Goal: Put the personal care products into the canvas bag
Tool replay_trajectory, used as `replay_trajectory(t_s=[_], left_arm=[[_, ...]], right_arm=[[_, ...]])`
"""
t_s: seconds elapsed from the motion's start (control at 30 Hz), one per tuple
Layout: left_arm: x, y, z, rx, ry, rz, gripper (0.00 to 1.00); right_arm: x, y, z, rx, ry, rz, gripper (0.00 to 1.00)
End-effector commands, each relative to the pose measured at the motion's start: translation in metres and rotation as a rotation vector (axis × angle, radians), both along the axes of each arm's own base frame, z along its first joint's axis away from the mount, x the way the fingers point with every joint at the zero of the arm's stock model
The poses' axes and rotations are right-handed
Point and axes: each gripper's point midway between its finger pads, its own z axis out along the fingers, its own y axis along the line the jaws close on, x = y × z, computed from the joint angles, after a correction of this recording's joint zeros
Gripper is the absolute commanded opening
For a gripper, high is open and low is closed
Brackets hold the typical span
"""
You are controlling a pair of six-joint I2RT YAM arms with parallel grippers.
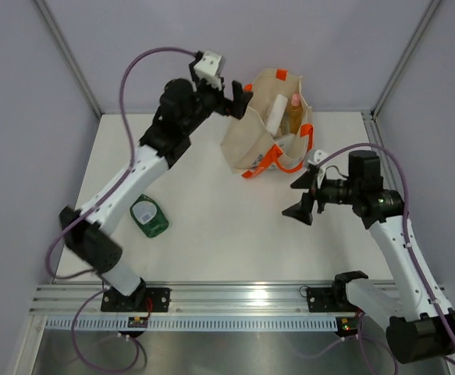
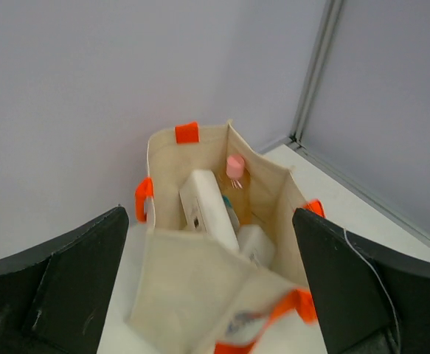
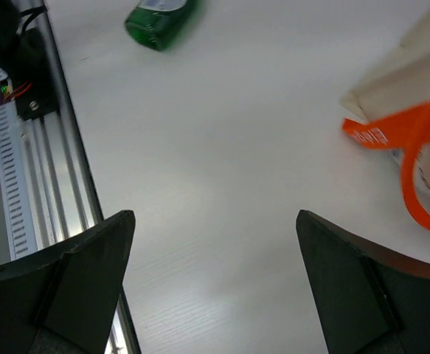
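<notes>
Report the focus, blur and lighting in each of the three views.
Top external: even, soft light, everything fairly sharp except the blurred left arm, only faint shadows. Left wrist: the canvas bag blurs at its near wall, while its far rim is sharper. Right wrist: the bag's orange handle is smeared out of focus, the green bottle is clearer, and the table shows a pale sheen.

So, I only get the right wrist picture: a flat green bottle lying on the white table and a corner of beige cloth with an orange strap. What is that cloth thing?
Observer: A beige canvas bag with orange handles, standing open at the far side of the table.
Operator: Anything in it?
Observer: Yes, a white bottle and a tan bottle with a pink cap, at least.
Operator: Where is the other arm?
Observer: The left gripper hovers open and empty at the bag's mouth.
</notes>
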Motion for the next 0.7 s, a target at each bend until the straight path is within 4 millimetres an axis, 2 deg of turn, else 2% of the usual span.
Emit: replay_trajectory(t_s=[0.0,0.03,0.07,0.1,0.13,0.17,0.2,0.23,0.27,0.3,0.33,0.37,0.4,0.43,0.47,0.5,0.53,0.57,0.6,0.63,0.67], left_arm=[[-0.075,0.051,0.009,-0.017,0.066,0.007,0.99],[-0.105,0.075,-0.007,-0.007,0.114,0.028,0.99],[-0.121,0.087,-0.015,-0.008,0.135,0.038,0.99],[-0.136,0.099,-0.024,-0.009,0.156,0.055,0.99],[-0.165,0.12,-0.037,-0.024,0.178,0.067,0.99],[-0.179,0.13,-0.041,-0.036,0.18,0.074,0.99],[-0.193,0.139,-0.044,-0.052,0.187,0.081,0.99],[-0.219,0.158,-0.038,-0.103,0.177,0.092,0.99],[-0.227,0.167,-0.049,-0.111,0.194,0.117,0.99],[-0.237,0.175,-0.05,-0.132,0.197,0.124,0.99],[-0.256,0.191,-0.045,-0.189,0.187,0.145,0.99],[-0.262,0.197,-0.053,-0.207,0.198,0.162,0.99],[-0.266,0.207,-0.055,-0.235,0.199,0.197,0.99],[-0.273,0.214,-0.061,-0.259,0.217,0.214,0.99],[-0.284,0.223,-0.059,-0.285,0.196,0.222,0.99],[-0.287,0.229,-0.062,-0.292,0.194,0.238,0.99],[-0.291,0.234,-0.067,-0.284,0.205,0.255,0.99],[-0.297,0.241,-0.065,-0.296,0.187,0.264,0.99],[-0.301,0.247,-0.06,-0.302,0.174,0.276,0.99],[-0.305,0.25,-0.061,-0.293,0.172,0.28,0.99],[-0.308,0.253,-0.057,-0.297,0.16,0.282,0.99]], right_arm=[[0.004,0.038,-0.004,-0.1,-0.125,0.126,0.99],[0.018,0.045,-0.005,-0.158,-0.144,0.083,0.99],[0.006,0.076,-0.009,-0.187,-0.144,0.162,0.99],[0.011,0.093,-0.033,-0.248,-0.084,0.186,0.99],[0.022,0.108,-0.03,-0.288,-0.113,0.161,0.99],[0.01,0.139,-0.056,-0.33,-0.036,0.236,0.99],[0.006,0.154,-0.06,-0.339,-0.017,0.262,1.0],[0.016,0.176,-0.051,-0.325,-0.045,0.236,0.99],[0.002,0.203,-0.075,-0.349,0.037,0.279,1.0],[0.001,0.226,-0.063,-0.322,0.023,0.297,0.99],[0.004,0.245,-0.064,-0.295,0.068,0.238,1.0],[0.013,0.265,-0.088,-0.315,0.129,0.167,0.99],[0.016,0.294,-0.064,-0.256,0.126,0.115,0.99],[0.02,0.304,-0.072,-0.266,0.196,0.013,0.99],[0.024,0.319,-0.098,-0.302,0.247,-0.042,1.0],[0.024,0.343,-0.078,-0.26,0.219,-0.078,1.0],[0.021,0.352,-0.084,-0.263,0.256,-0.106,0.99],[0.021,0.366,-0.109,-0.295,0.275,-0.124,1.0],[0.024,0.383,-0.092,-0.242,0.266,-0.13,1.0],[0.029,0.391,-0.097,-0.236,0.268,-0.183,0.99],[0.034,0.399,-0.122,-0.263,0.277,-0.212,0.99]])
